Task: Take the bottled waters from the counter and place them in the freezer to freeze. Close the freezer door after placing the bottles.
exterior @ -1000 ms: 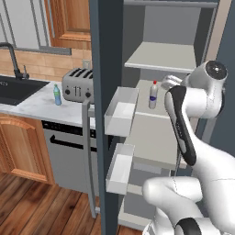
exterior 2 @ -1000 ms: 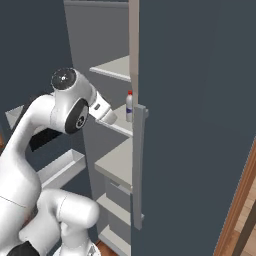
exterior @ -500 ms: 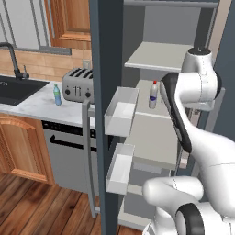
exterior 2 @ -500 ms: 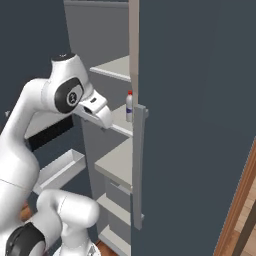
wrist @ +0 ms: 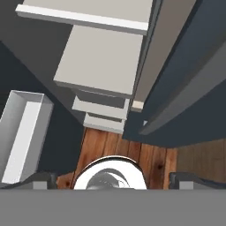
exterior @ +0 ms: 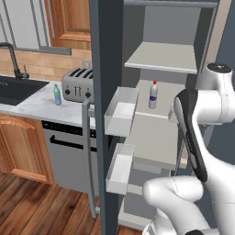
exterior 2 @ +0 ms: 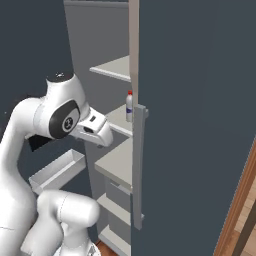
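Red-capped bottle point(exterior: 153, 95): upright on freezer shelf point(exterior: 147, 133)
Green-capped bottle point(exterior: 57, 95): on counter point(exterior: 32, 105), beside toaster point(exterior: 78, 85)
Claw point(wrist: 110, 180): spread wide, empty
Freezer door point(exterior: 106, 69): open

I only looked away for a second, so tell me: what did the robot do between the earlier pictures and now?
The arm pulled back out of the freezer and swung its upper joints lower and to the right, away from the red-capped bottle. The end effector is open and holds nothing. The red-capped bottle stayed upright on the shelf, the green-capped bottle stayed on the counter, and the freezer door stayed open.
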Robot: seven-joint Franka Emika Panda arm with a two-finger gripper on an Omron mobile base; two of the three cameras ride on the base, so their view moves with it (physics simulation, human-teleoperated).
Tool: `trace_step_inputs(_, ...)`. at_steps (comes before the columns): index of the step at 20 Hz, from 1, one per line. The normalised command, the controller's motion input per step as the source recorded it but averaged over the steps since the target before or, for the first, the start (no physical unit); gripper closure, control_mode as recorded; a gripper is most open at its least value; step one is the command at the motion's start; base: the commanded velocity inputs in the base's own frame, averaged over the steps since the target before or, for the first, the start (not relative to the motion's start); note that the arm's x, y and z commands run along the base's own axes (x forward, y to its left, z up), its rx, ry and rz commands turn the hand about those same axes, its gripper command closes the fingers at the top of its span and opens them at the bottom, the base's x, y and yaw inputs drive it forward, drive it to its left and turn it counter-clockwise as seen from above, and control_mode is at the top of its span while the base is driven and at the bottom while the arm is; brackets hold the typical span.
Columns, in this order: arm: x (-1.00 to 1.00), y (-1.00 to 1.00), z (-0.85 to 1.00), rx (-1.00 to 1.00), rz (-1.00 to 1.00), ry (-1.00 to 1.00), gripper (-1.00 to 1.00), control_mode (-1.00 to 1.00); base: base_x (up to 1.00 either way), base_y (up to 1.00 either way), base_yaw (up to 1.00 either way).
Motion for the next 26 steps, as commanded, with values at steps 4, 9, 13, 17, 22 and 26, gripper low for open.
trace_step_inputs(4, -0.28, 0.03, -0.28, -0.04, 0.31, -0.01, -1.0, -1.0, 0.0, 0.0, 0.0)
trace_step_inputs(9, -0.04, 0.04, -0.24, -0.05, 0.17, 0.1, -1.0, -1.0, 0.0, 0.0, 0.0)
trace_step_inputs(13, 0.0, 0.0, 0.0, 0.0, 0.0, 0.03, -1.0, -1.0, 0.0, 0.0, 0.0)
trace_step_inputs(17, 0.0, 0.0, 0.0, 0.0, 0.0, 0.0, -1.0, -1.0, 0.0, 0.0, 0.0)
trace_step_inputs(22, -0.18, 0.0, -0.02, 0.0, 0.0, 0.0, -1.0, -1.0, 0.0, 0.0, 0.0)
trace_step_inputs(26, 0.0, 0.0, 0.0, 0.0, 0.0, 0.0, -1.0, 1.0, -0.66, 0.09, -0.01)
